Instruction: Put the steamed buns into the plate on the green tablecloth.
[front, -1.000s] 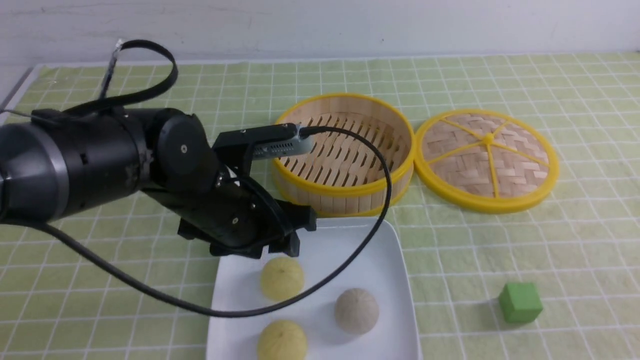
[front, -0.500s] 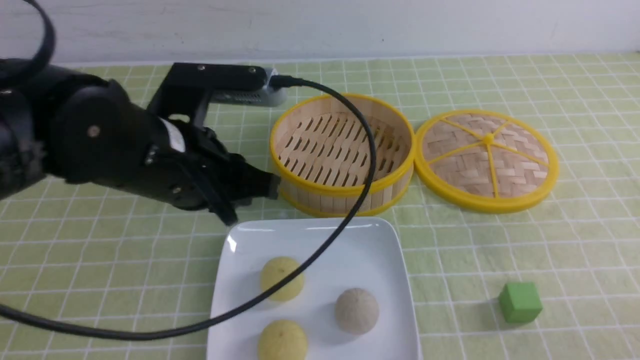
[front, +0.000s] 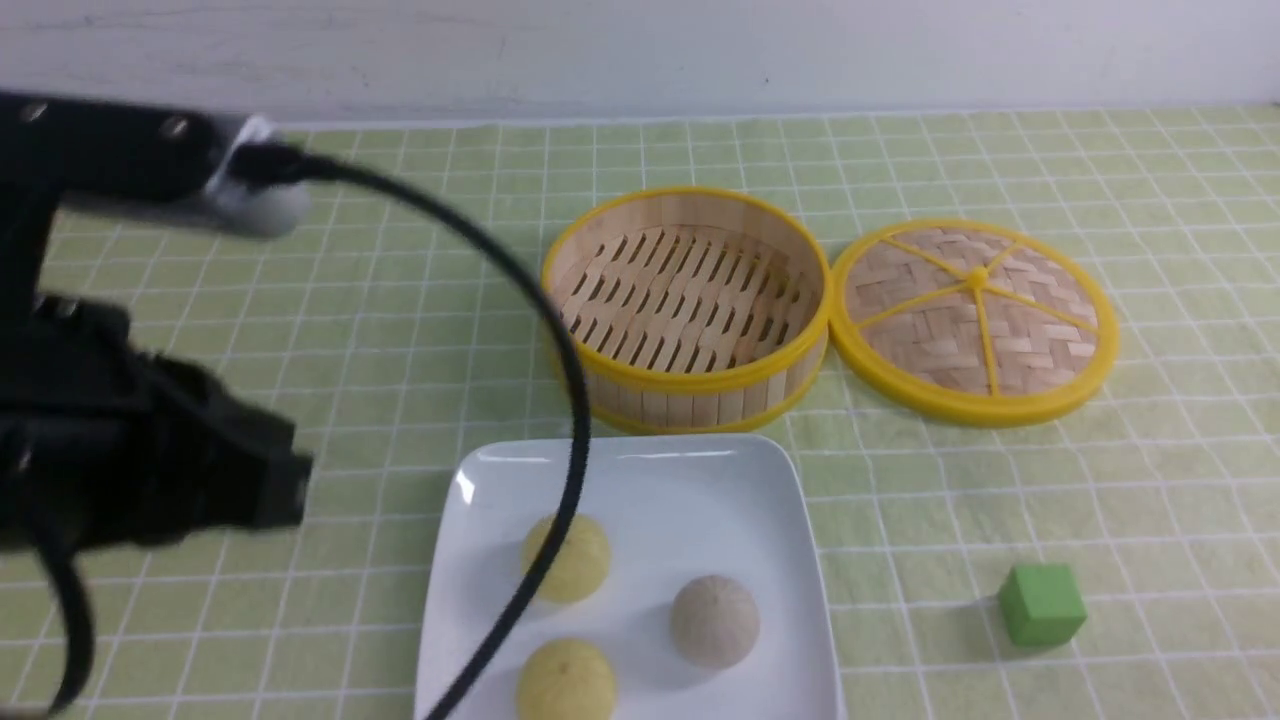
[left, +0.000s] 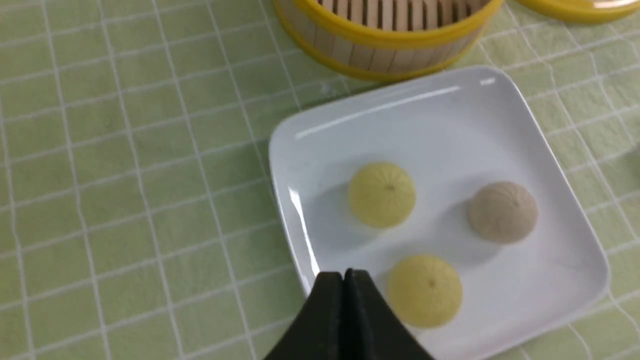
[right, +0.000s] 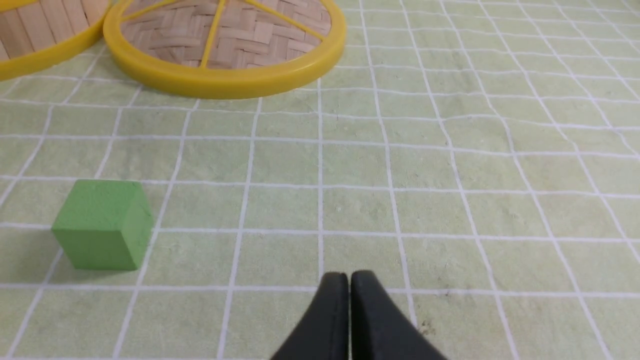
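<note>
All three steamed buns (front: 640, 610) sit inside the plate (front: 640, 470): two pale yellow ones, far (front: 566, 557) and near (front: 565, 680), plus a greyish-beige one (front: 714, 621) to their right, none touching another. The plate lies on the green tablecloth (front: 400, 330) covering the surface, just in front of the bamboo steamer basket (front: 688, 305), which looks empty. By my read the placing step is done and the task is essentially complete; only retreat and parking remain.

The left pincer (left: 344, 276) has its tips pressed together and holds nothing. In the left wrist view it hovers over the plate's near-left rim, close to the near yellow bun. In the front view the left arm (front: 140, 470) sits far left, off the plate. The right pincer (right: 344, 277) is also pinched together with nothing in it, low over bare cloth near the green cube (front: 1041, 604); the right arm does not show in the front view.

Next move probably calls for nothing more than a clear lift away, no new grasp needed.

Around: the woven lid (front: 973, 318) lies flat just right of the basket, rims about touching. The cube sits well right of the plate, not part of the job. The left arm's black cable (front: 560, 400) arcs across the plate in the front view and partly covers the far yellow bun; whether it hangs clear above I cannot tell. It could drag a bun if it swings low.
</note>
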